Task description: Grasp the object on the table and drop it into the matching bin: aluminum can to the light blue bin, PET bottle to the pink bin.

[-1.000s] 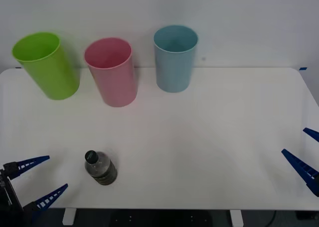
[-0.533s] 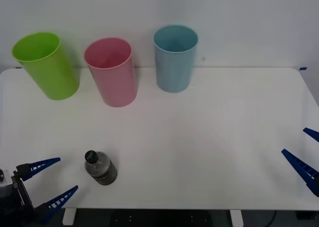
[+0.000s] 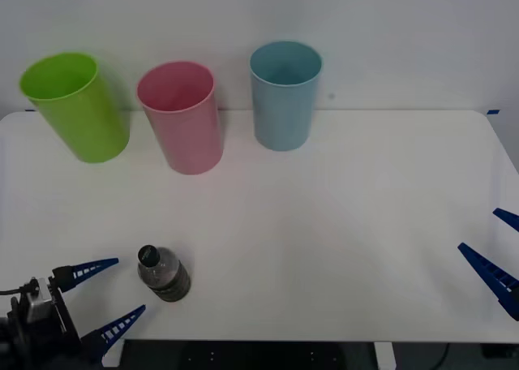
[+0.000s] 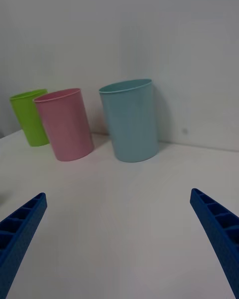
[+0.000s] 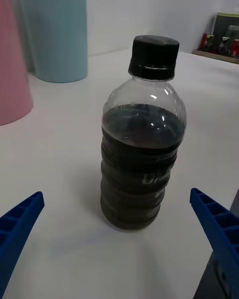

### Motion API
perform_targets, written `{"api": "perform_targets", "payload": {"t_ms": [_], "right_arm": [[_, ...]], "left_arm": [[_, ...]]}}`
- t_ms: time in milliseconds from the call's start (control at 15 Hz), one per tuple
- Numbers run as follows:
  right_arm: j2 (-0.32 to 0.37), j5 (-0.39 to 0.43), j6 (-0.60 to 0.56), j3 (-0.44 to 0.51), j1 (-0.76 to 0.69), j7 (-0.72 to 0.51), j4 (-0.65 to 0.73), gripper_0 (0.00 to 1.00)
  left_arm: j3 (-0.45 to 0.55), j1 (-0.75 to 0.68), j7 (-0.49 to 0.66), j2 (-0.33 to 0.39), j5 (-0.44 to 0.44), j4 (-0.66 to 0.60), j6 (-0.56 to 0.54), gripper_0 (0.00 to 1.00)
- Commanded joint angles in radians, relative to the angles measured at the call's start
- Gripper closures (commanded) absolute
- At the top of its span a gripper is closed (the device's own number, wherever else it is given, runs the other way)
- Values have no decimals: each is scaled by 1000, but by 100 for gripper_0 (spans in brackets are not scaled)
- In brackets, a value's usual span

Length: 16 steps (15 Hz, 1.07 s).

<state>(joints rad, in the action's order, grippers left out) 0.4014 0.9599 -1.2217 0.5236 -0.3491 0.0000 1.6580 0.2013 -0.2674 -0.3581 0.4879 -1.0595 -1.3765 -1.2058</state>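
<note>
A small clear PET bottle (image 3: 162, 274) (image 5: 142, 139) with a black cap and dark lower half stands upright near the white table's (image 3: 340, 224) front left edge. My left gripper (image 3: 104, 297) is open just left of it, both blue fingers pointing toward the bottle and not touching it. The pink bin (image 3: 182, 116) (image 4: 65, 124) (image 5: 12, 65) stands at the back, left of centre, with the light blue bin (image 3: 285, 95) (image 4: 130, 120) (image 5: 54, 30) to its right. My right gripper (image 3: 496, 252) hangs open above the table's right edge, with nothing between its fingers (image 4: 216, 234).
A lime green bin (image 3: 75, 106) (image 4: 30, 116) stands at the back left, beside the pink one. A white wall rises behind the bins. Bare tabletop lies between the bottle and the bins.
My left gripper has moved right and forward toward the bottle, its fingers still open. The bottle, bins and right gripper have not moved.
</note>
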Motion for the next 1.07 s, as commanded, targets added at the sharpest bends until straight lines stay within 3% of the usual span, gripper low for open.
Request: {"api": "perform_targets", "payload": {"t_ms": [67,1067], "right_arm": [[0,0,0,0,0,0,0,0],[0,0,0,0,0,0,0,0]], "left_arm": [[-39,43,-33,0,27,76,0,0],[-49,86,-70,-140,6,96,12,0]]}}
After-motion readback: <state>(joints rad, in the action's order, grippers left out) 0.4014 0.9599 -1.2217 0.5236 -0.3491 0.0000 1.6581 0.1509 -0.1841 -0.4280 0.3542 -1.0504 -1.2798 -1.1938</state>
